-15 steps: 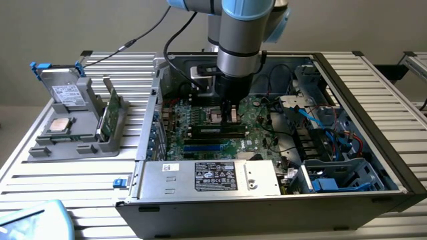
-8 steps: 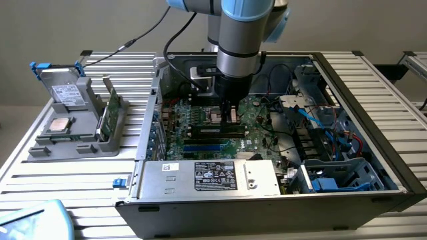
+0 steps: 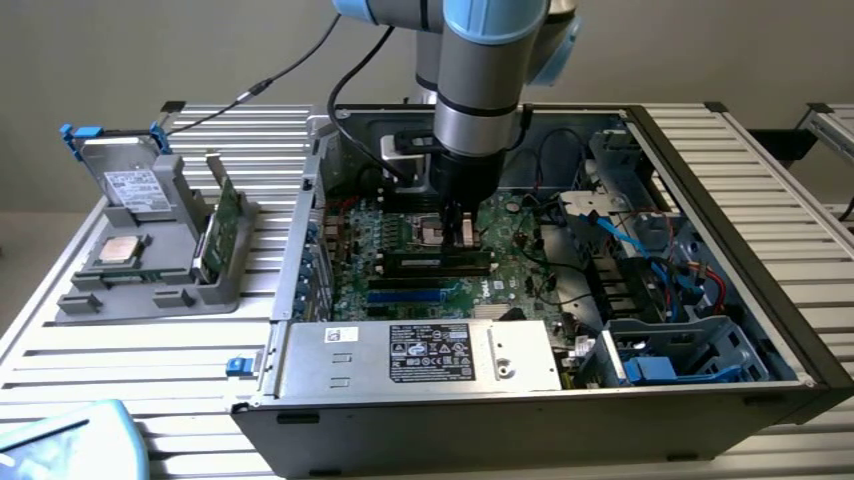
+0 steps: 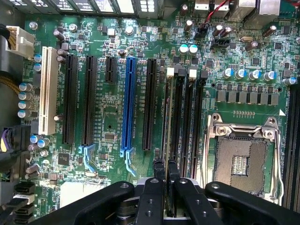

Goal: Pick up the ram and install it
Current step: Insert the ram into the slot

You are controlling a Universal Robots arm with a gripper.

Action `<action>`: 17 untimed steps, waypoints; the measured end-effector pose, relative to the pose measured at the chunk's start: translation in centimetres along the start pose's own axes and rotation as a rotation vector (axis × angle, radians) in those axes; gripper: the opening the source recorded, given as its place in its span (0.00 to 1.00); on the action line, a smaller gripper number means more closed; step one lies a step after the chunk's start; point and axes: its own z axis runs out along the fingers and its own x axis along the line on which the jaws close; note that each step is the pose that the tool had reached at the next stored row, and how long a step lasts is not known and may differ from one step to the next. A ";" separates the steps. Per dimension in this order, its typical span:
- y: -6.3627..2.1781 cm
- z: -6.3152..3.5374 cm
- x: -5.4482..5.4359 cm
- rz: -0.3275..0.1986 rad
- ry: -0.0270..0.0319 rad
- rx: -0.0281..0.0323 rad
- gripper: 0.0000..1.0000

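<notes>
Two dark fingers point(image 4: 157, 185) of the gripper point(image 4: 166, 178) stand nearly together, clamped on the ram point(image 4: 166, 117), a thin stick seen edge-on that runs straight out from between them. Gripped upright on its narrow edge, it lies parallel to the black memory slots point(image 4: 187, 117) directly beneath the gripper, apparently so that its contact edge can meet one of them. I cannot tell whether it is seated. Just beside the gripper, the open processor socket point(image 4: 241, 159) sits on the motherboard point(image 4: 112, 117).
</notes>
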 end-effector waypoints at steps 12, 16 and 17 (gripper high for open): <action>-0.01 0.19 -0.1 0.000 0.0000 0.0000 0.14; -0.04 0.32 -0.1 0.000 -0.0005 0.0008 0.14; -0.04 0.35 -0.1 0.000 -0.0004 0.0003 0.14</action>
